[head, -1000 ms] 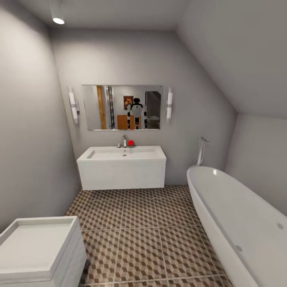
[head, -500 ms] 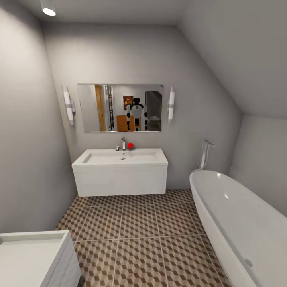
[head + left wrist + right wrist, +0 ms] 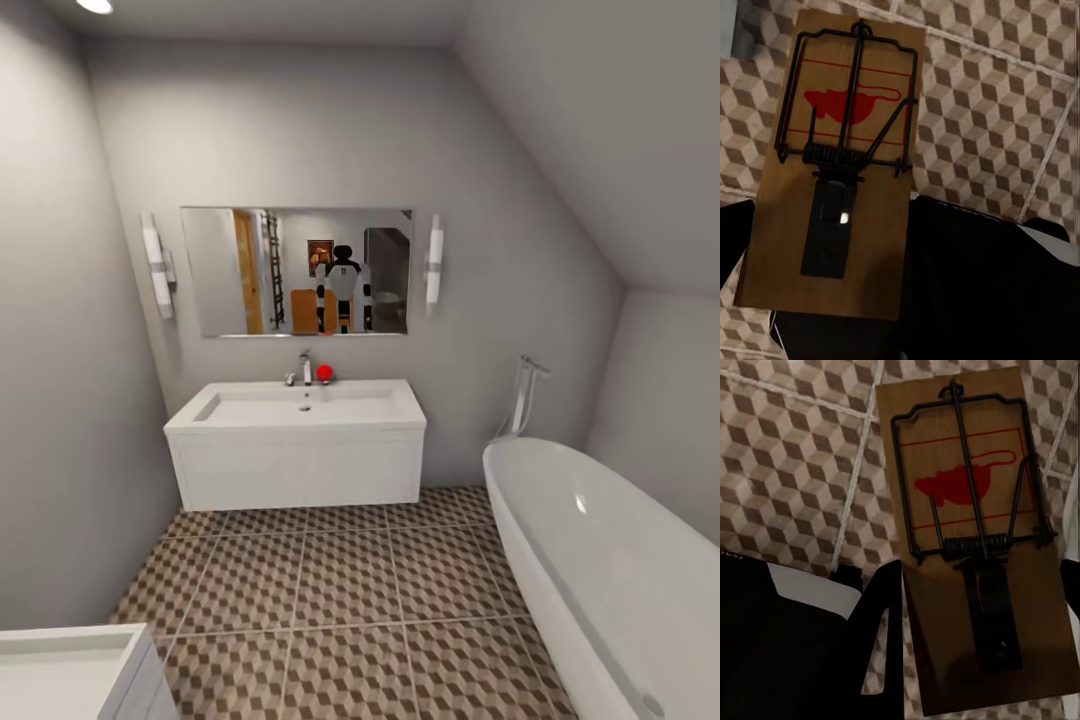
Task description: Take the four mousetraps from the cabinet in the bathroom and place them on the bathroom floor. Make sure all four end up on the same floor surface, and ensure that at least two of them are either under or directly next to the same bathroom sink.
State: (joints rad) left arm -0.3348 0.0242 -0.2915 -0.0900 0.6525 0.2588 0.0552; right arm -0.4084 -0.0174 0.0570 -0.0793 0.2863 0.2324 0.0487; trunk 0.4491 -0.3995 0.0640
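Left wrist view: a mousetrap sits between the left fingers, which grip it by its long edges; one dark finger shows at the board's edge, the other side is blurred against dark robot parts. The trap is a tan board with a black wire bar, a coil spring and a red mouse print. Floor tiles in a cube pattern lie beyond it.

Right wrist view: a second trap of the same build is gripped by the right fingers, one dark finger lying against its long edge. The same tiles lie beyond.

Head view, near to far:
- A white drawer unit at the near left corner of the floor.
- A white bathtub along the right wall.
- The sink hung on the far wall, with a chrome tap and a small red object at its rear edge.
- A mirror above the sink, between two wall lights; it reflects the robot and an orange-brown cabinet
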